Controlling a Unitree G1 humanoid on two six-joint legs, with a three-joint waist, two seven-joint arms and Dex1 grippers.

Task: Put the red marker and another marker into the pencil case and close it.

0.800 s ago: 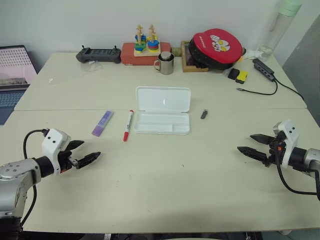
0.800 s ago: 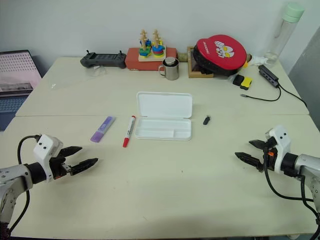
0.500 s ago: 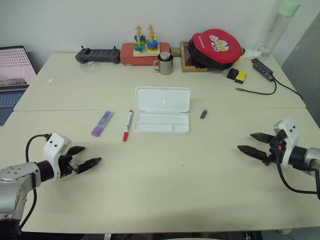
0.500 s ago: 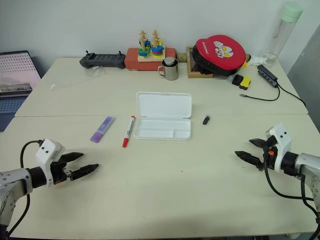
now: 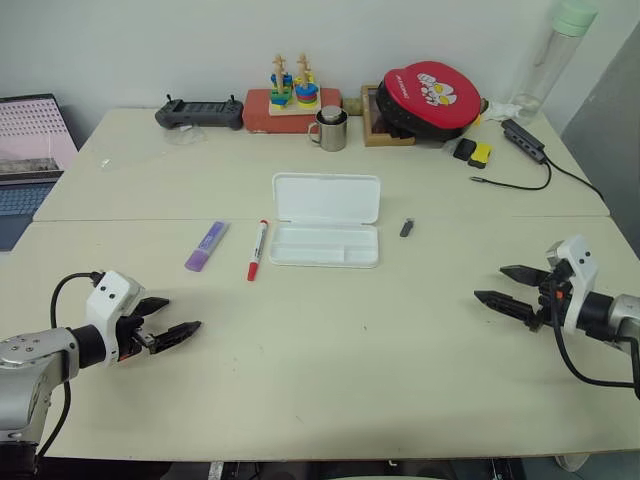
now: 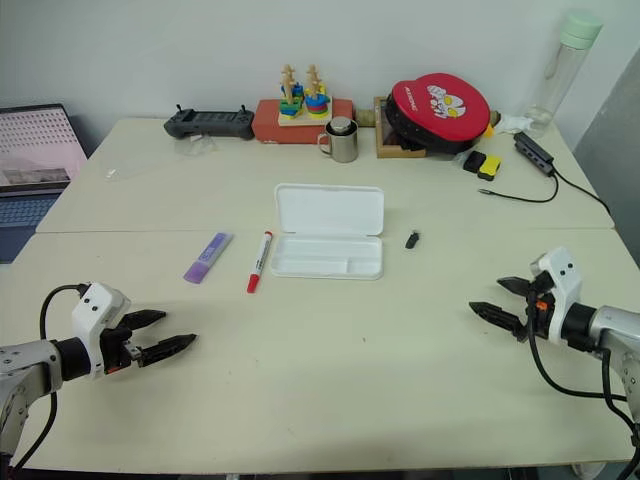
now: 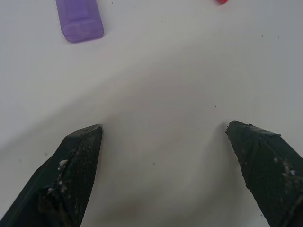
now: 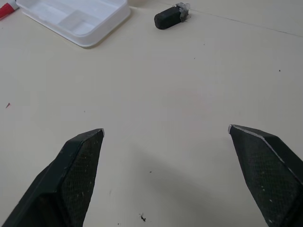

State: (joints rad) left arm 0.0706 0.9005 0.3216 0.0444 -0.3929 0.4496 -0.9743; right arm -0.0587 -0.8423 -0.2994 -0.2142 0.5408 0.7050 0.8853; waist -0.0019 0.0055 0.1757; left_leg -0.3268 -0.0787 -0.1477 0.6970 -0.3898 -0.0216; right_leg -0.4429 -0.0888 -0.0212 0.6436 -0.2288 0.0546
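The white pencil case (image 5: 325, 244) lies open mid-table, its lid (image 5: 326, 198) folded flat behind the empty tray. Just left of it lies the red marker (image 5: 256, 250), white-barrelled with a red cap, and further left the purple marker (image 5: 206, 245). My left gripper (image 5: 172, 316) hovers open over the near left of the table, well short of both markers; its wrist view catches the purple marker's end (image 7: 79, 20). My right gripper (image 5: 495, 284) stands open at the near right, empty, and its wrist view takes in a corner of the case (image 8: 75, 21).
A small dark grey stick (image 5: 406, 228) lies right of the case. Along the far edge stand a controller (image 5: 198, 111), a stacking toy on a red box (image 5: 291, 95), a metal mug (image 5: 331, 129), a red round case (image 5: 432, 95), a cable (image 5: 530, 172) and a bottle (image 5: 553, 55). A laptop (image 5: 28, 145) sits far left.
My left gripper has sunk toward the near edge of the table, still open. The right gripper has kept its place.
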